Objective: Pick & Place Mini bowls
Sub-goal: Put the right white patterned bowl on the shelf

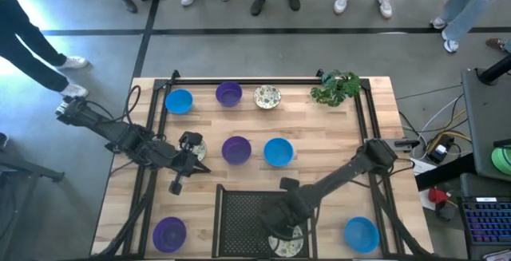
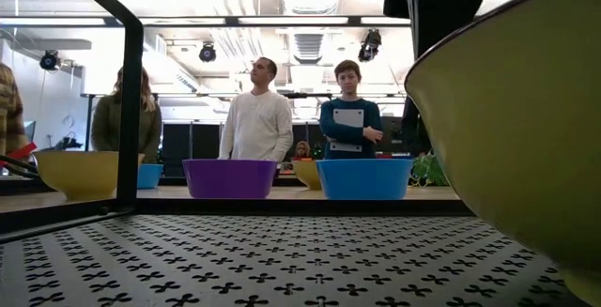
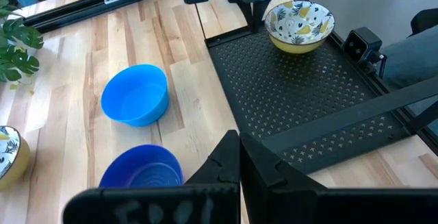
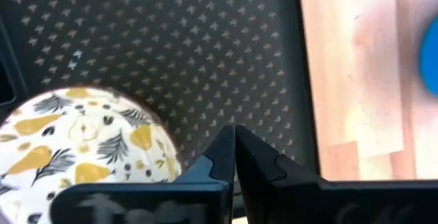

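1. The patterned bowl (image 1: 286,243) sits upright, mouth up, on the black mesh tray (image 1: 243,213), in the tray's near right corner. Being round, it has no long axis. In the left wrist view the same bowl (image 3: 298,24) shows a cream inside with yellow and dark leaf marks and a yellow outer wall.
2. The right gripper (image 1: 281,227) hangs over the tray just beside this bowl. Its arm reaches in diagonally from the right side of the surface (image 1: 319,125), elbow raised, wrist turned down toward the tray.
3. The right fingers (image 4: 236,157) are pressed together tip to tip, with nothing between them; the bowl rim (image 4: 89,138) lies beside them, not in the grip.
4. The left gripper (image 1: 198,164) sits above the middle-left of the surface, next to a second patterned bowl (image 1: 194,145). Its arm stretches in low from the left edge, forearm nearly level.
5. The left fingers (image 3: 239,166) are pressed together and hold nothing.
6. The other bowls all stand upright on the surface:
   - back row: blue (image 1: 179,101), purple (image 1: 229,94), patterned (image 1: 267,96);
   - centre: purple (image 1: 236,150) just beside blue (image 1: 278,152);
   - near corners: purple (image 1: 169,234) on the left, blue (image 1: 361,234) on the right.
7. A leafy plant (image 1: 335,88) stands at the back right corner.
8. Several people (image 2: 258,115) stand beyond the far edge.
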